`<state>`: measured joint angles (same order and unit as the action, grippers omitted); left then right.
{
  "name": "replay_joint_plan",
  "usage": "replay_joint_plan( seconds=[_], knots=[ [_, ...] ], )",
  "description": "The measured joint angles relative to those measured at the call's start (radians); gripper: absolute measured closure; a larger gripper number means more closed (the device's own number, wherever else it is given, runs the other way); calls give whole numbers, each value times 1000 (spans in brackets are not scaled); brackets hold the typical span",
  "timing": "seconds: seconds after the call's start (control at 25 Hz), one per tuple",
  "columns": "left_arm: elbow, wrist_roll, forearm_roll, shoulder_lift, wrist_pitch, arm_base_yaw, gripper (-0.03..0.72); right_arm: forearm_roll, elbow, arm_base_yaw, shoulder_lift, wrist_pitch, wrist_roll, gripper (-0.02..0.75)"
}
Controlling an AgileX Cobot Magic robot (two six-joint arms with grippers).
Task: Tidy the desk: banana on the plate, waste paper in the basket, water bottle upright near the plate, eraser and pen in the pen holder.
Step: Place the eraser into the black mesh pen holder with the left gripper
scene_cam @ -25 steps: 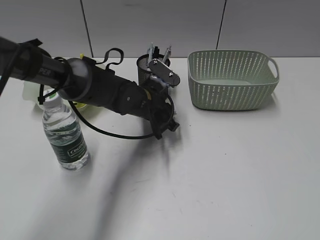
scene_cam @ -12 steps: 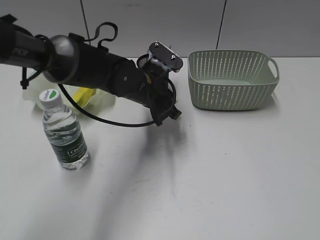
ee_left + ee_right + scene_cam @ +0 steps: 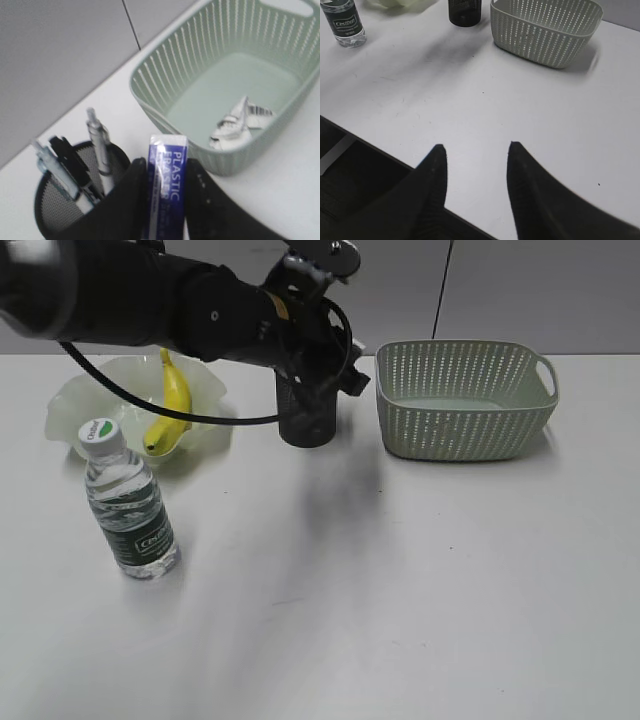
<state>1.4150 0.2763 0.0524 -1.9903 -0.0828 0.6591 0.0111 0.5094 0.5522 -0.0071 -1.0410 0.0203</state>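
Observation:
My left gripper (image 3: 166, 161) is shut on a blue-sleeved eraser (image 3: 167, 175) and hangs just above and beside the black mesh pen holder (image 3: 55, 200), which holds pens (image 3: 97, 145). In the exterior view the left arm (image 3: 200, 305) reaches over the pen holder (image 3: 305, 415). The banana (image 3: 170, 405) lies on the wavy green plate (image 3: 75, 405). The water bottle (image 3: 125, 500) stands upright in front of the plate. The waste paper (image 3: 237, 122) lies inside the basket (image 3: 150, 100). My right gripper (image 3: 477, 146) is open and empty over the desk's front edge.
The basket (image 3: 465, 400) stands right of the pen holder at the back of the white desk (image 3: 420, 580). A grey wall runs close behind them. In the right wrist view the dark drop beyond the desk edge (image 3: 350, 165) lies under the left finger.
The left arm rose from low in front of the pen holder to above it, carrying the eraser. The plate and banana, hidden before by the arm, now show.

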Motion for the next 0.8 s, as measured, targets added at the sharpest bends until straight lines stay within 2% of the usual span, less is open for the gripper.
replay_joint_plan(
  seconds=[0.16,0.4,0.8],
  knots=[
    [1,0,7,-3,116,-40,516,0,0,0,0,0,0,409],
    [1,3,50,-63,283,-133,516,0,0,0,0,0,0,409],
    [0,0,74,-135,361,-142,516,0,0,0,0,1,0,409]
  ],
)
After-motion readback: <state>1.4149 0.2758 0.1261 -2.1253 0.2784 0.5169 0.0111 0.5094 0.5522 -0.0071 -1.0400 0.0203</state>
